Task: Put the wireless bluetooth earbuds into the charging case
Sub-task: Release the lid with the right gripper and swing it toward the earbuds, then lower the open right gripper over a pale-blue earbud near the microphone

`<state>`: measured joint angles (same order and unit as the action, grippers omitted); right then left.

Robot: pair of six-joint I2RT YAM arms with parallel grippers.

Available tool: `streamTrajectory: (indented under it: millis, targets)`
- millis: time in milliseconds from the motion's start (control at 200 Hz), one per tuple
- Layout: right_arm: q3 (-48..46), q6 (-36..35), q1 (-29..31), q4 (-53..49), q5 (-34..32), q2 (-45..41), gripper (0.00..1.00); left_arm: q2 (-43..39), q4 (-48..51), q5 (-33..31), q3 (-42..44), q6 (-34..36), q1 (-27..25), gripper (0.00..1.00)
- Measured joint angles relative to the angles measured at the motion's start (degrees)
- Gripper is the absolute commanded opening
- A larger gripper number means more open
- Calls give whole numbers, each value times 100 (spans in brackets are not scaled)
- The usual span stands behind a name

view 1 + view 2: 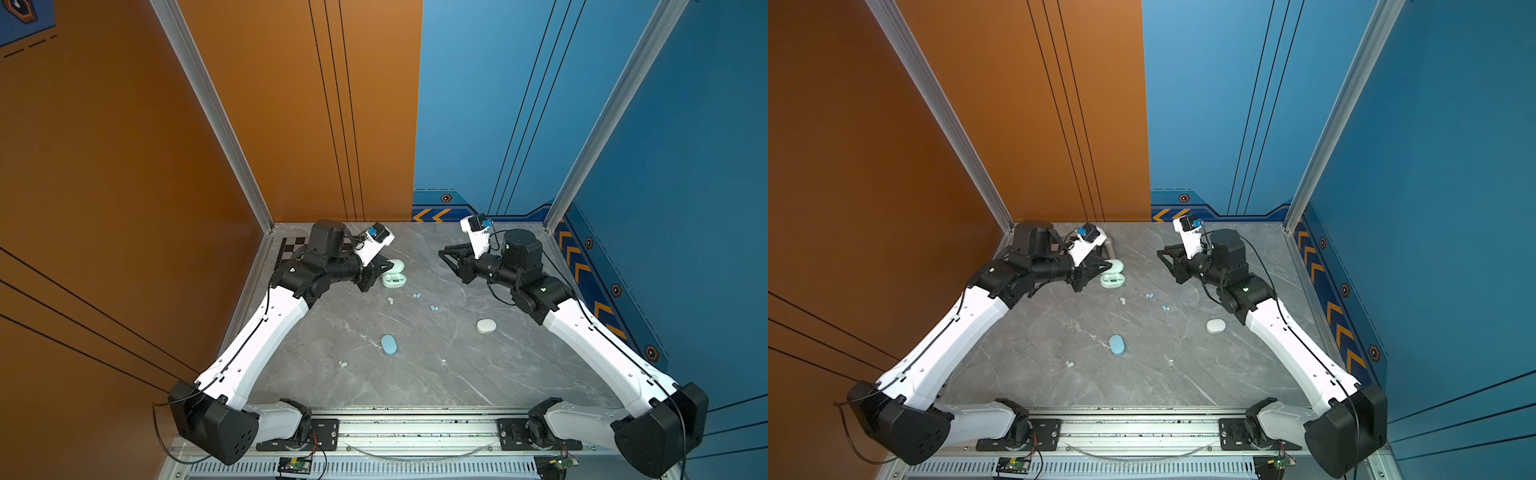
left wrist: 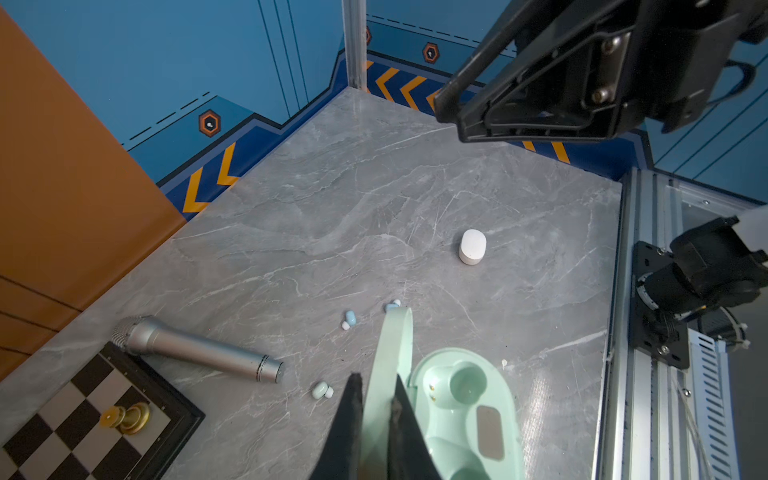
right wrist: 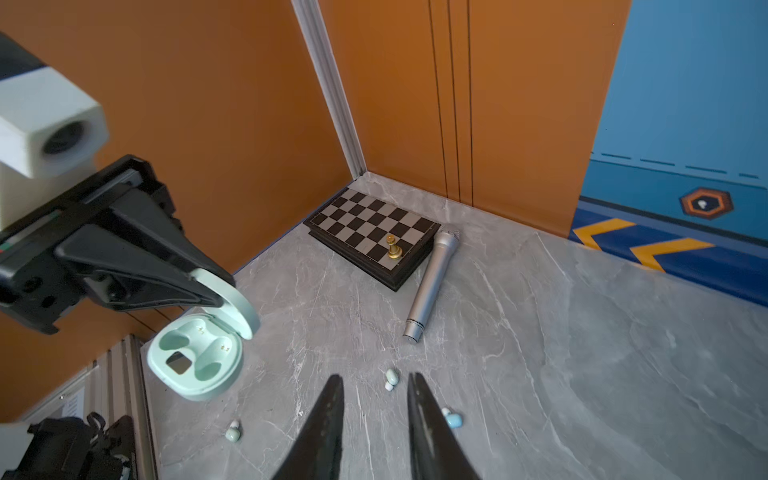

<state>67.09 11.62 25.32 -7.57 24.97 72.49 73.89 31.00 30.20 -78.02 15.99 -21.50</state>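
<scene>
**Left claw holds an earbud case open by its lid.** A grey marble bench (image 1: 415, 386) fills both top views, with the mint charging case (image 1: 394, 279) toward its far side.

The left arm (image 1: 266, 332) reaches to that case. Its left claw (image 2: 376, 378) is clamped tight on the raised lid (image 2: 388, 345), one finger on each face. The case's base (image 2: 465, 411) lies open beside the claw, both sockets bare.

The right arm (image 1: 602, 345) carries the right claw (image 3: 376, 376) well to the right of the mint case, above the bench. Its jaws are parted a little and grip nothing.

A black-and-silver chessboard (image 3: 374, 228) sits in the corner behind and left of the mint case. A silver microphone (image 3: 430, 282) lies just beside the board, behind the case.

A closed pale blue case (image 1: 388, 344) rests well in front of the mint case, toward the arms' bases. A closed white case (image 1: 486, 326) rests well apart to its front right. A gold chess piece (image 3: 392, 247) stands upright on the board.

The wireless bluetooth earbuds (image 2: 322, 390) lie loose on the bench, outside the mint case:
- One mint earbud (image 1: 390, 300) is just in front of it.
- Two pale blue earbuds (image 1: 417, 295) (image 1: 433, 308) are near its front right.
- A second mint earbud (image 1: 343, 364) is well in front, beyond the pale blue case.
</scene>
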Motion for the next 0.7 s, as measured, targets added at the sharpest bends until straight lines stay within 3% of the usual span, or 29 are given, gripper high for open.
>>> streamTrajectory:
  millis: [255, 551, 701]
  targets:
    - [555, 278, 271, -994, -258, 1451, 29, -455, 13, -7, 2, -647, 595, 0]
    - [1746, -313, 1104, -1788, -450, 3910, 33, -1561, 20, 31, 826, -1108, 876, 0]
    - [2328, -501, 1325, -1976, -669, 4642, 36, -1891, 35, 44, 1316, -1497, 881, 0]
